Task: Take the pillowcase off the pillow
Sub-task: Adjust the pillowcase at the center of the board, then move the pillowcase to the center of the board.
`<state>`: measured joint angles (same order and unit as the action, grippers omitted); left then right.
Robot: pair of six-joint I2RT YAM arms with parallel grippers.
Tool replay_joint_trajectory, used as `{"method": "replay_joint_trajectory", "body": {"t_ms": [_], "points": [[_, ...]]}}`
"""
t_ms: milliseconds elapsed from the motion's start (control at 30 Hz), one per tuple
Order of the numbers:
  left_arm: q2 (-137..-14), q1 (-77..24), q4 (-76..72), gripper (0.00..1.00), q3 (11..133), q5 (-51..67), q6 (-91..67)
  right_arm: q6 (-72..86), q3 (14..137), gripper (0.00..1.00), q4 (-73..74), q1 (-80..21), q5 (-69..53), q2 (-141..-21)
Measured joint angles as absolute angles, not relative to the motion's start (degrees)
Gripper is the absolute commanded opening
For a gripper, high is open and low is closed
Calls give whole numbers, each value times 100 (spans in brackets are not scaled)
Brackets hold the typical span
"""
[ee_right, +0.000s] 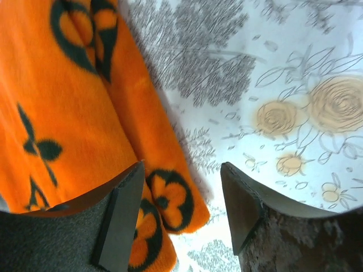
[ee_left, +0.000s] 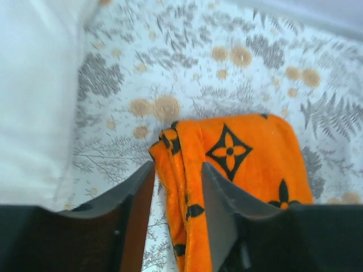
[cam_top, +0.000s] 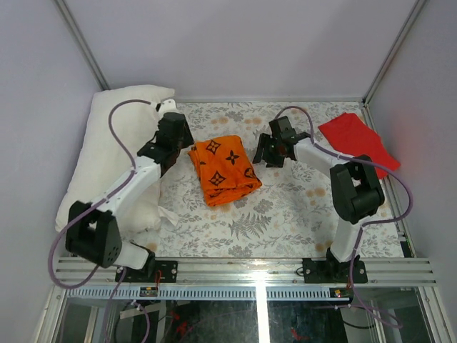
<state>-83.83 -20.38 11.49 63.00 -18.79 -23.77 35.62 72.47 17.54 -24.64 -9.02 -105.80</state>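
One pillowcase (cam_top: 225, 170), orange with black flower motifs, lies folded on the tabletop (cam_top: 285, 214), off the one white pillow (cam_top: 114, 157) at its left. The left hand (ee_left: 177, 170) and right hand (ee_right: 181, 170) straddle its side edges, fingers apart; one red cloth (cam_top: 357, 141) lies further right.

The floral-covered table (cam_top: 285, 207) carries three things: the folded orange pillowcase (cam_top: 223, 170) near its middle, the white pillow (cam_top: 118, 143) along its left edge, and a red cloth (cam_top: 357, 139) at the far right.
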Motion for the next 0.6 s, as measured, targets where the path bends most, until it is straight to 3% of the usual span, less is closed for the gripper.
{"method": "replay_joint_trajectory", "body": {"t_ms": [67,167,233,333,433,600], "points": [[-8044,-2029,1199,51,6331,-2062,-2344,3686,7426,65,1772,-2464,-650,-10700],[-7550,-2016,1415,76,6300,-2311,-2311,4112,7419,75,1800,-2464,-178,-10829],[-7295,-2014,1522,84,6252,-2405,-2320,4451,7321,81,1820,-2464,139,-10851],[-7004,-1990,1678,88,6180,-2436,-2335,4978,7242,84,1914,-2464,528,-10851],[-6879,-1981,1741,89,6123,-2377,-2370,5513,7269,99,2080,-2473,768,-10862],[-6794,-1975,1739,89,5931,-2064,-2469,6259,7754,99,2668,-2602,1052,-11177]]}}
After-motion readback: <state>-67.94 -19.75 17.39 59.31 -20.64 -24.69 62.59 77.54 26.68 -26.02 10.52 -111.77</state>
